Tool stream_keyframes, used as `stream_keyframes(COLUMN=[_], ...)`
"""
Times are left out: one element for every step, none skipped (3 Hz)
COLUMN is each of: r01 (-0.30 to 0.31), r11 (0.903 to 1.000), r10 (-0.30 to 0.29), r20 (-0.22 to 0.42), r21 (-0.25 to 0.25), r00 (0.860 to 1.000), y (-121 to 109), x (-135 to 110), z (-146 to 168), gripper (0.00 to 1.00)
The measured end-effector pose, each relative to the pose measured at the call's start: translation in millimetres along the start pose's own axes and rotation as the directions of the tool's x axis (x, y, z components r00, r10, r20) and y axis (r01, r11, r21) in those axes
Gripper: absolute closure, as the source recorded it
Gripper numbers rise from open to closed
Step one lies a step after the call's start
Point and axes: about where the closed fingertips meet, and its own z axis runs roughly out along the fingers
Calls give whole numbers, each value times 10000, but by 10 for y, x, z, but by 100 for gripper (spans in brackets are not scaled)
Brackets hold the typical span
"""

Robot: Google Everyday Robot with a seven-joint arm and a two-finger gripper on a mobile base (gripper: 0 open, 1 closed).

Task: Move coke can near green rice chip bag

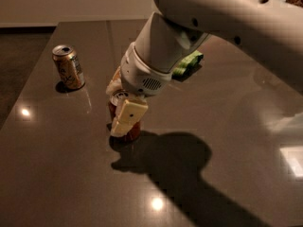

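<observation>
My pincer [122,116] clamped round coke can [133,129], can standing on table [66,174], not lifted. Green rice chip bag [188,63] well apart, behind arm. Grasp looks done; carry and set-down near bag left.

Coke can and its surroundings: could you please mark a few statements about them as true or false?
The gripper is down at the coke can. True.
The coke can lies on its side. False: it stands upright on the table.
The gold can stands apart from the coke can. True.
The green bag touches the coke can. False: it lies apart, farther back, partly behind the arm.
</observation>
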Motion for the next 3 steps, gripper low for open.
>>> stream_keyframes(r01=[-73,-281,-811], r11=[10000,9988,9929], r10=[73,285,821], r20=[-54,-81,-79], r21=[65,403,872], r00=[10000,9996,9966], y=[-56,-189,-413], x=[34,85,244], z=[-44,-238,-494], gripper=[58,82,100])
